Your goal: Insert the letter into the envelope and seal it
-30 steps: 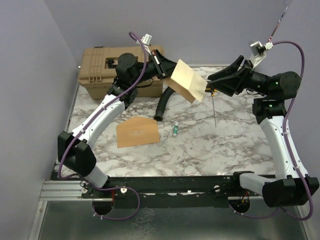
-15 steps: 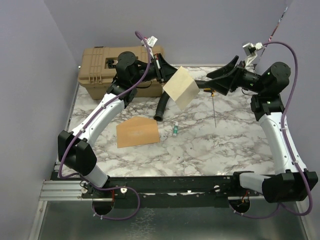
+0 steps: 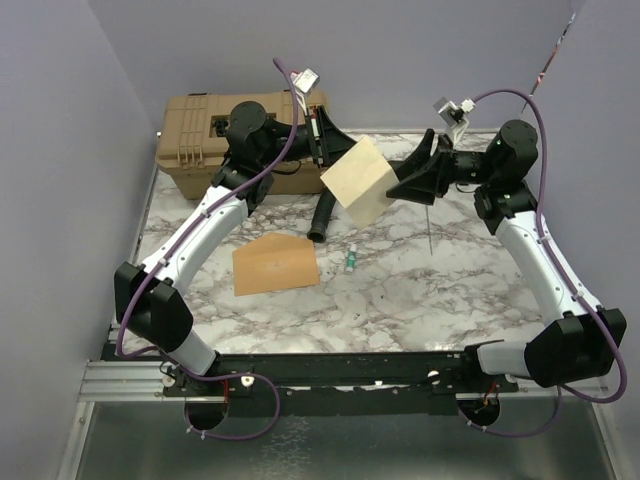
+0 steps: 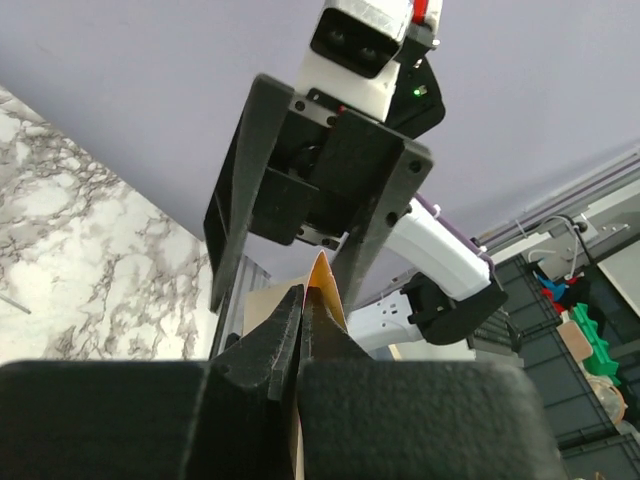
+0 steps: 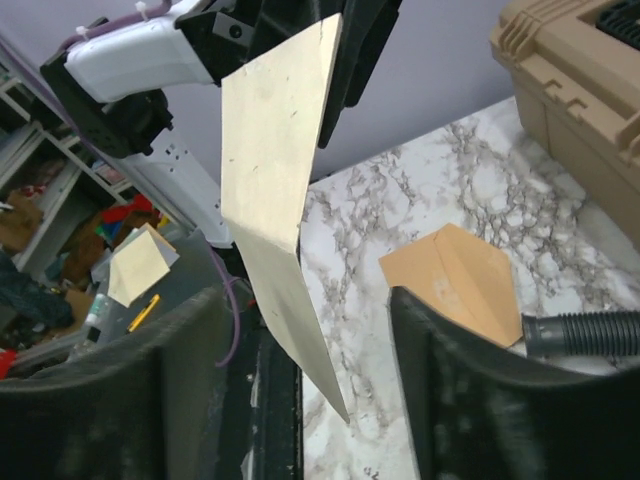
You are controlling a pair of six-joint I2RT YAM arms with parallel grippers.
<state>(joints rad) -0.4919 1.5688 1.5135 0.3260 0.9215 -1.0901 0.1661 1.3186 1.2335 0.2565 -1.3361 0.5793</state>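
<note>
Since a second earlier, the right gripper had swung left to the creased pale cream paper letter, held aloft over the marble tabletop's far middle by the left gripper. An orange-tan kraft envelope lay flat front-left, open marble around it, and a closed tan plastic toolbox filled the far-left corner. Left wrist: the jaws clamped the letter's edge. Right wrist: wide jaws straddled its lower corner.

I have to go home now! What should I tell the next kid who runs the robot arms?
Left tool: shut on the pale cream paper letter, held up in the air.
Right tool: open, fingers either side of the letter's free edge, not gripping.
Orange-tan kraft paper envelope: flat on the white marble table.
Done: letter lifted.
Left: slide it into the envelope, seal the flap.
</note>
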